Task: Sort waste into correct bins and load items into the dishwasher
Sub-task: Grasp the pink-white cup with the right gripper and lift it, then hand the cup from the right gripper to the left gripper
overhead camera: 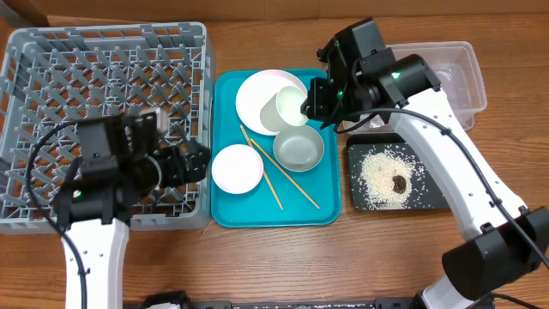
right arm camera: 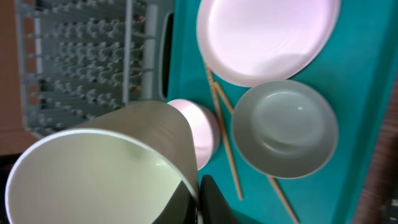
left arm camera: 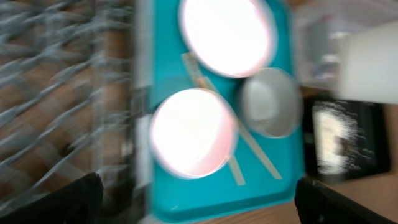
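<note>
Grey plastic dish rack (overhead camera: 60, 86) takes up the left of the wooden surface (overhead camera: 257, 257). The left end effector (overhead camera: 197, 161) hangs over its right wall, spread wide, gripping nothing. Next over is the teal tray (overhead camera: 249, 206), with the pinkish-white bowl (overhead camera: 237, 168), two chopsticks (overhead camera: 267, 178), white plate (overhead camera: 257, 96) and grey-green bowl (overhead camera: 298, 148) all on it. The right end effector (overhead camera: 316, 99) is clamped on the small white cup (overhead camera: 287, 109), which is tipped and lifted over the plate's edge. Further right, the black tray (overhead camera: 358, 154) holds rice (overhead camera: 377, 176) with a brown lump (overhead camera: 399, 183). The clear tub (overhead camera: 455, 77) is behind it.
</note>
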Action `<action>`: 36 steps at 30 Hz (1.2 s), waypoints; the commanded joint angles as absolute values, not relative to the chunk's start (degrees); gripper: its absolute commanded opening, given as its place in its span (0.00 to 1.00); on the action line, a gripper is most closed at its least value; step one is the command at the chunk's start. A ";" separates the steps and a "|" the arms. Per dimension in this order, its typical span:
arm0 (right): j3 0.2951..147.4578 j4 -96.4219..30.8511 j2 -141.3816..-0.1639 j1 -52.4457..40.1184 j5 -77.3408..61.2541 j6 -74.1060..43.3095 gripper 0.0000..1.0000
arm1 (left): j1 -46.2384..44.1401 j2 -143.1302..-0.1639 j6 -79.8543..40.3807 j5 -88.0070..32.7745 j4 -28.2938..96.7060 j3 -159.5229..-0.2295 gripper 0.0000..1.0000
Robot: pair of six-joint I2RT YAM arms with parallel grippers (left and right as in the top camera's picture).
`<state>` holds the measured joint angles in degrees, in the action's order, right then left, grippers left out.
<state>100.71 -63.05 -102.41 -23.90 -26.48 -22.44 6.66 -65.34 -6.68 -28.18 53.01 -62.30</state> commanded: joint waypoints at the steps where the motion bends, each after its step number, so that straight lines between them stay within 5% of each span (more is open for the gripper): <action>1: 100.33 -62.96 -102.59 -23.81 -38.13 -22.11 0.04 | 4.10 -67.68 -4.16 -41.85 50.09 -63.37 1.00; 19: 100.33 -60.77 -102.59 -23.88 -64.64 -22.13 0.04 | -1.21 -71.90 -1.02 -67.72 29.43 -63.37 1.00; 36: 100.33 -60.42 -102.61 -23.88 -68.29 -22.15 0.04 | -1.15 -71.90 -0.99 -69.01 27.51 -63.37 0.63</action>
<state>100.66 -60.40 -102.83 -23.22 -65.25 -22.50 -0.80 -71.68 -1.30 -70.39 27.79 -62.30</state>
